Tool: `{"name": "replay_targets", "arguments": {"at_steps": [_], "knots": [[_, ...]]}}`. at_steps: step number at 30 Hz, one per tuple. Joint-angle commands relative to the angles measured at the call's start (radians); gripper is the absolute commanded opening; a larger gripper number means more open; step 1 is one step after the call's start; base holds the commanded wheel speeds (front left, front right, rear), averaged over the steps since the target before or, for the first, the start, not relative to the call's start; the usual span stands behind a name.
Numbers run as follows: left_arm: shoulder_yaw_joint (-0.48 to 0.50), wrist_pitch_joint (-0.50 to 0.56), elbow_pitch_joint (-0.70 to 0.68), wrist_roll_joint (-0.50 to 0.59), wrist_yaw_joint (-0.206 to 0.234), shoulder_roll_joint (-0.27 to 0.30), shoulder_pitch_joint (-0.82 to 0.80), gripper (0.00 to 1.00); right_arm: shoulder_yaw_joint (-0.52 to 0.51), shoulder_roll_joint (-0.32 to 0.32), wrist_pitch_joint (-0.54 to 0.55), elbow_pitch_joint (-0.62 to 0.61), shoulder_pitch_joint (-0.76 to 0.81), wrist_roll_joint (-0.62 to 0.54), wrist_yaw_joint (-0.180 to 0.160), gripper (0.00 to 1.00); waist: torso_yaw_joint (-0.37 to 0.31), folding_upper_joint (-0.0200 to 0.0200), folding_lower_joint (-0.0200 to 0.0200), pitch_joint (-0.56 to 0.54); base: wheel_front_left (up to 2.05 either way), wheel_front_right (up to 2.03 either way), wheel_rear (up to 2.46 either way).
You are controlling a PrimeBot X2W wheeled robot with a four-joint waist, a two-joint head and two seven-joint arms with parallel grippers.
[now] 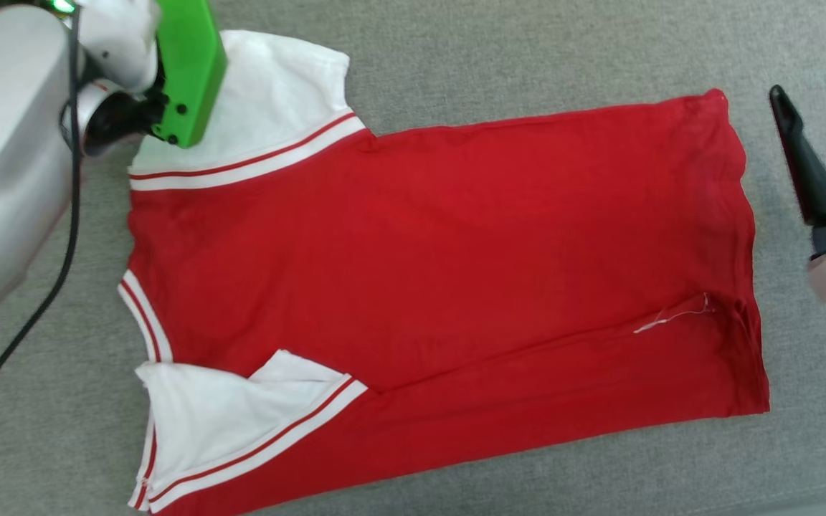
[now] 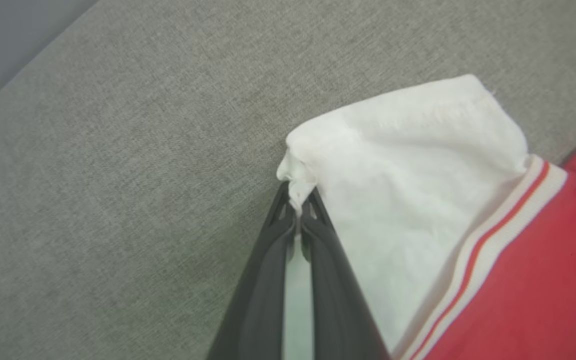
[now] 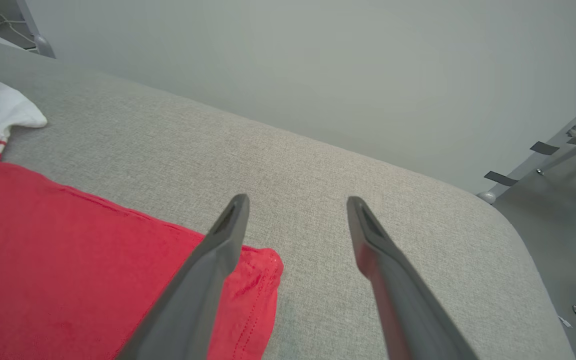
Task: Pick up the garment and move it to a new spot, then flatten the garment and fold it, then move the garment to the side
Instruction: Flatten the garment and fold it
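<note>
Left end effector (image 2: 298, 202) — tight on garment (image 2: 418, 200)

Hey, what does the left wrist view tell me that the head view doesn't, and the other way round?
Left wrist view: the left hand pinched shut on the corner of a white sleeve. Head view: the whole garment spread out, plain red side up, its other sleeve, and the right hand open beside the hem. Both: that sleeve's striped trim and the grey fabric surface.

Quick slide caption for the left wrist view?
Shut left gripper pinches the garment by its white sleeve edge over grey cloth.
</note>
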Motion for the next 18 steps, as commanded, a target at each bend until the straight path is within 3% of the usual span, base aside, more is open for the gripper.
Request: {"name": "replay_targets", "arguments": {"at_steps": [1, 8, 12, 16, 18], "knots": [[-0.012, -0.030, -0.017, 0.008, -0.003, 0.000, 0.017, 0.00, 0.014, -0.046, 0.056, -0.001, -0.029, 0.031, -0.001, 1.00, 0.039, 0.0000, -0.0001, -0.045, 0.00, 0.00, 0.00], [-0.053, -0.149, -0.096, 0.006, -0.003, -0.002, 0.030, 0.00, 0.110, -0.261, 0.397, 0.038, -0.128, 0.251, -0.001, 1.00, 0.101, 0.0000, -0.0001, -0.084, 0.00, 0.00, 0.00], [-0.074, -0.193, -0.136, 0.014, -0.003, -0.006, 0.026, 0.00, 0.190, -0.349, 0.587, 0.073, -0.188, 0.368, -0.001, 1.00, 0.134, 0.0000, -0.0001, -0.082, 0.00, 0.00, 0.00], [-0.096, -0.238, -0.182, 0.030, -0.003, -0.016, 0.003, 0.00, 0.291, -0.380, 0.736, 0.179, -0.292, 0.426, -0.001, 1.00, 0.178, 0.0000, -0.0001, -0.057, 0.00, 0.00, 0.00], [-0.100, -0.249, -0.192, 0.036, -0.003, -0.018, -0.006, 0.00, 0.317, -0.365, 0.745, 0.224, -0.324, 0.427, -0.001, 1.00, 0.189, 0.0000, -0.0001, -0.046, 0.00, 0.00, 0.00]]}}
